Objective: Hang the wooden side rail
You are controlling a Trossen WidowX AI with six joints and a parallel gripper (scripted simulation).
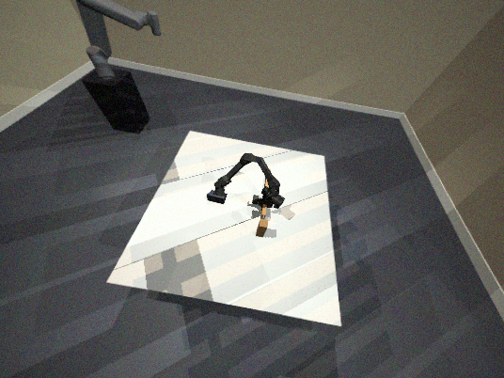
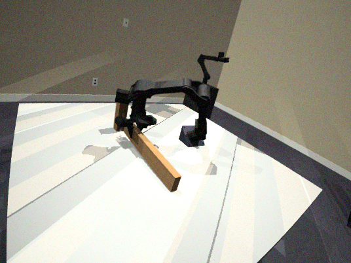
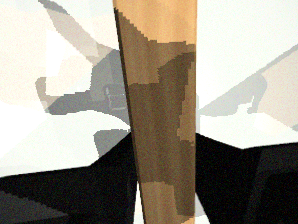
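Note:
The wooden side rail [image 2: 157, 160] [image 3: 160, 25] runs from beneath my gripper towards the exterior camera. Its far end is at or very near the table, with no clear gap below. My gripper [image 2: 131, 131] [image 3: 155, 131] [image 1: 264, 205] is shut on the rail near its post end, one black finger on each side. The orange headboard post [image 2: 121, 109] [image 1: 262, 225] stands just beyond the gripper in the exterior view, its top covered by a black part of the arm. The hooks, slot and pins are hidden, so whether the hooks sit on the pins cannot be seen.
The arm [image 1: 235, 170] [image 2: 164, 88] arches from its base [image 1: 216, 196] [image 2: 187, 137] to the gripper, beside the rail. The white table [image 1: 301, 263] [image 2: 108, 209] carries shifting shadows. Another arm on a dark pedestal [image 1: 119, 101] stands off the table.

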